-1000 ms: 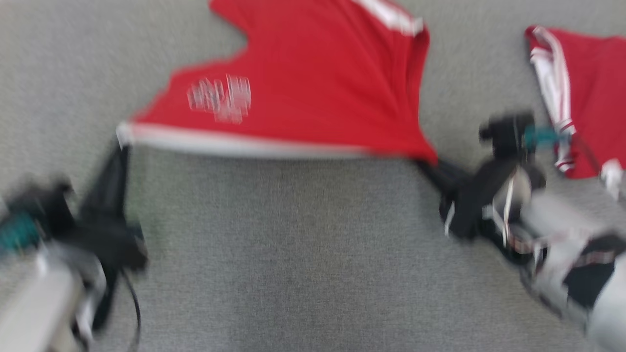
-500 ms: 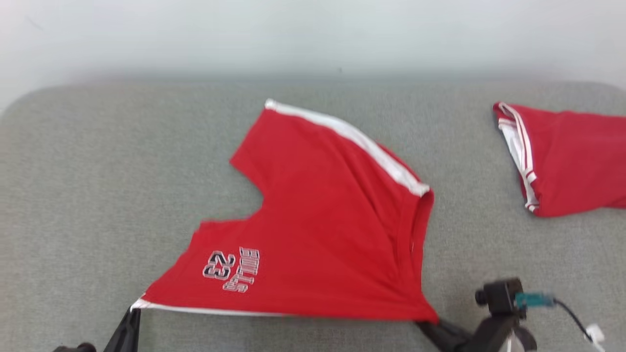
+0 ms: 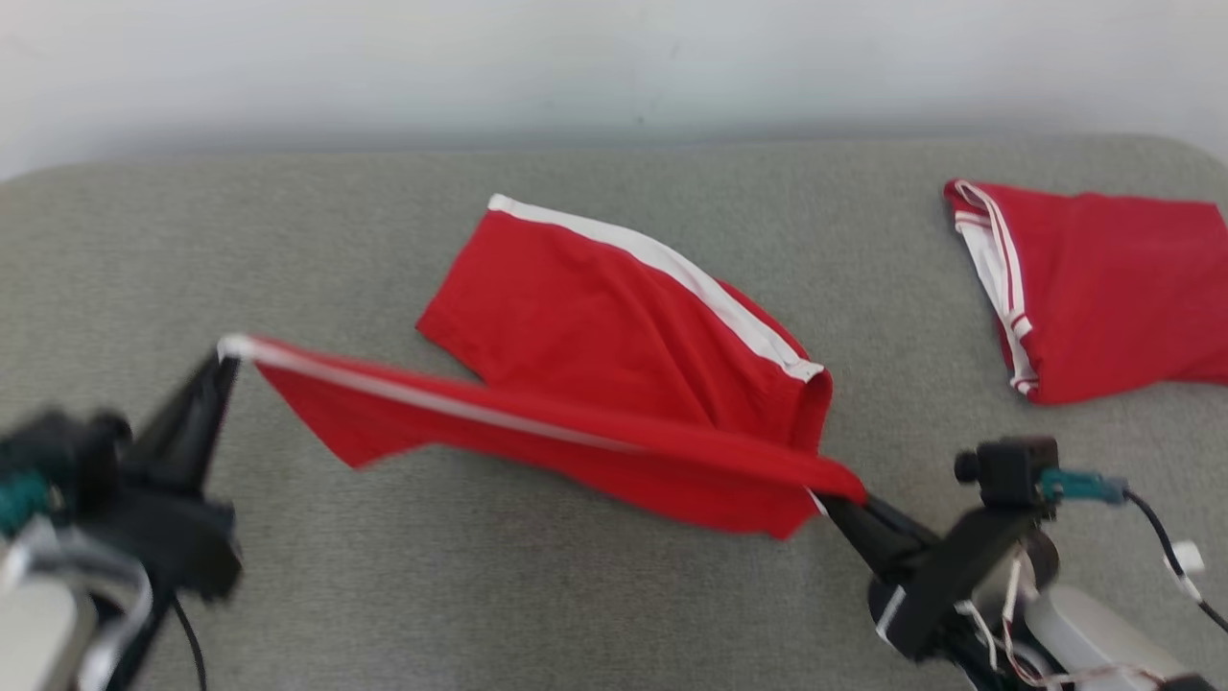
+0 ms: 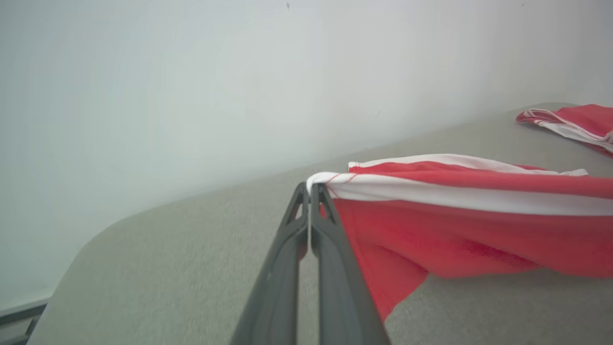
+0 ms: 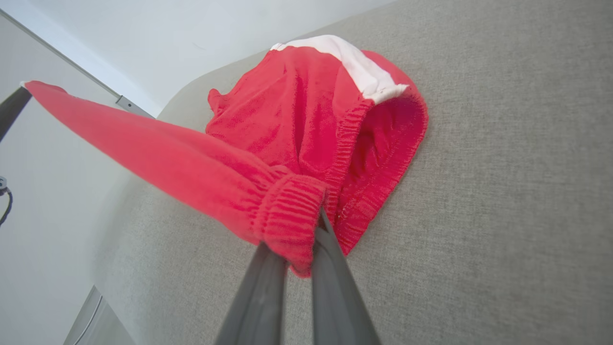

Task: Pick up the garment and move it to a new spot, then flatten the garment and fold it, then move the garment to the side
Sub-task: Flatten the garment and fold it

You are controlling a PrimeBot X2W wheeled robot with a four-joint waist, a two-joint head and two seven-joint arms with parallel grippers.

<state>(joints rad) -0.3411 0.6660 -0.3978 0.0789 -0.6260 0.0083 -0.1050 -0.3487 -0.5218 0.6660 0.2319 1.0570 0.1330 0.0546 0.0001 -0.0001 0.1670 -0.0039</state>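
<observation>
The near half of the garment has risen off the counter. It stretches left to right between the left tool, clamped on its white-trimmed corner at mid-left, and the right tool, pinching the waistband at lower right. The rest lies centre-frame.

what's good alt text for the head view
Red shorts with white side stripes are stretched between the left tool at a hem corner and the right tool at the waistband, one leg lifted above a grey fabric surface, the other lying on it. A second red garment lies far right.
</observation>
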